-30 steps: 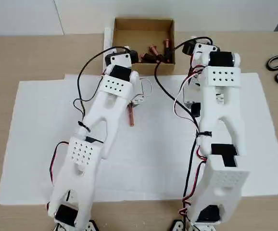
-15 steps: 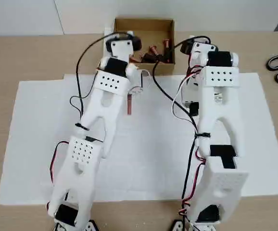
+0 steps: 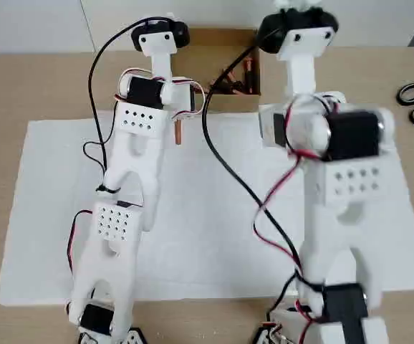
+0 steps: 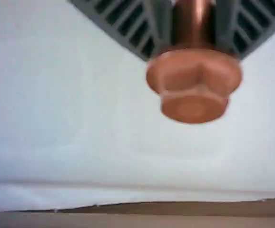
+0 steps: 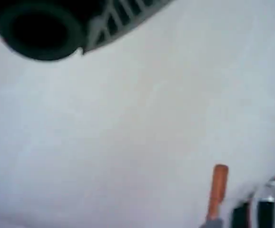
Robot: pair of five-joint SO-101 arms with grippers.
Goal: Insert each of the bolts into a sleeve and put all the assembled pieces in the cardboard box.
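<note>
Left fingers (image 4: pixel 123 23) clamp a copper bolt (image 4: pixel 193 85), right fingers (image 5: pixel 118 16) hold a black sleeve (image 5: pixel 41 31), both above white paper (image 3: pixel 214 215).

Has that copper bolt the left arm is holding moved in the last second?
Yes. The bolt has moved up the white paper, closer to the cardboard box.

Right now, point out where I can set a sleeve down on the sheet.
Free: the white sheet between the left arm and right arm, and its strip outside the left arm. Crowded: the sheet's far edge by the cardboard box, where cables, the held bolt and sleeve hang.
</note>
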